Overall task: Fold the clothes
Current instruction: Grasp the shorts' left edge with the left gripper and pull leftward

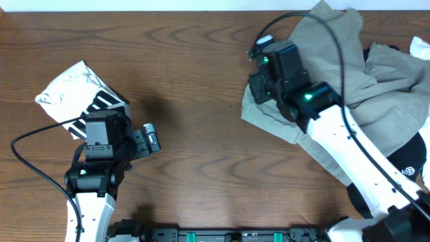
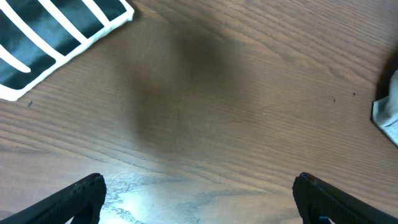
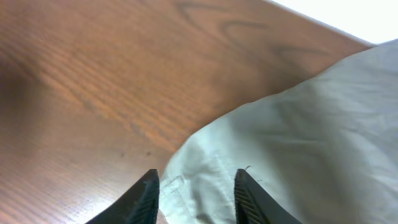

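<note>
- Letting go of the khaki garment [image 1: 376, 74] is, as I judge it, the step in hand: the right gripper [image 3: 196, 186] is over the left border of this cloth, where it meets the bare table [image 1: 195, 81].
- In the right wrist view the two fingers stand apart, and the hem of the garment lies under the gap between them. I see no cloth pinched, so nothing is gripped.
- The garment lies crumpled at the far right of the table, not yet spread. It partly lies on a dark piece [image 1: 406, 165] near the right edge.
- The left gripper [image 2: 199, 193] is at the near left, with its fingers wide apart over bare wood, and holds nothing.
- Just beside the left arm lies a striped cloth [image 1: 74, 91], white with dark bands. It looks already folded.
- The next move, I think, calls for the right gripper to move away to the right and the left one to go to the garment's left edge. Then the garment must be pulled to the free middle of the table and made flat. The right arm will probably be needed for the opposite corner.
</note>
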`<state>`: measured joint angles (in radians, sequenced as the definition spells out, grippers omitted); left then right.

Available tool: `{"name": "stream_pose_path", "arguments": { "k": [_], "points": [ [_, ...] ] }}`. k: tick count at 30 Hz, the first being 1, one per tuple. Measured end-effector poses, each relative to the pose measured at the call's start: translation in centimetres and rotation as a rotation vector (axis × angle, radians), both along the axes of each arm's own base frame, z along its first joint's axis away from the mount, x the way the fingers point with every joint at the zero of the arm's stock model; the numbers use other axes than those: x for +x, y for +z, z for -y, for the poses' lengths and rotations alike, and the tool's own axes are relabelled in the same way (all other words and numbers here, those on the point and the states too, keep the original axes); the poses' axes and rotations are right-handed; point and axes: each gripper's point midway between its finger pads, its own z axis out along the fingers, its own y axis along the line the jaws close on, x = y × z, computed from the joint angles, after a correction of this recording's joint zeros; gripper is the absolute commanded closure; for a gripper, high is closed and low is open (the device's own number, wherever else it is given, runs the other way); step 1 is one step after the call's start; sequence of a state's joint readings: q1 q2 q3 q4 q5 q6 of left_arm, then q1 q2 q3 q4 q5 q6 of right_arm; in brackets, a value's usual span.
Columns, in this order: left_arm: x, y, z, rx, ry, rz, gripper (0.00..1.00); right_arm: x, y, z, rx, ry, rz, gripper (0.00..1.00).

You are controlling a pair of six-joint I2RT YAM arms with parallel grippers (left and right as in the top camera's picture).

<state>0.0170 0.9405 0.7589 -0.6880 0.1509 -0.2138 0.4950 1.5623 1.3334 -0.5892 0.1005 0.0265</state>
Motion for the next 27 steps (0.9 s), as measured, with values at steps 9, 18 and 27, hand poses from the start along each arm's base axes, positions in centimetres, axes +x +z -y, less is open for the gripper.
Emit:
{"name": "stream_pose_path", "arguments": {
  "k": [9,18,27],
  "points": [
    [0.0,0.0,0.2,-0.020,0.008,-0.004,0.02,0.0,-1.3,4.1,-0.132,-0.134,-0.034,0.41],
    [3.0,2.4,6.7,-0.186,-0.224,0.140,0.02,-2.3,-0.7,14.5,-0.174,-0.469,-0.133,0.31],
    [6.9,-0.3,18.3,-0.250,-0.539,0.202,0.02,-5.6,1.9,22.6,-0.126,-0.725,-0.143,0.27]
  ]
}}
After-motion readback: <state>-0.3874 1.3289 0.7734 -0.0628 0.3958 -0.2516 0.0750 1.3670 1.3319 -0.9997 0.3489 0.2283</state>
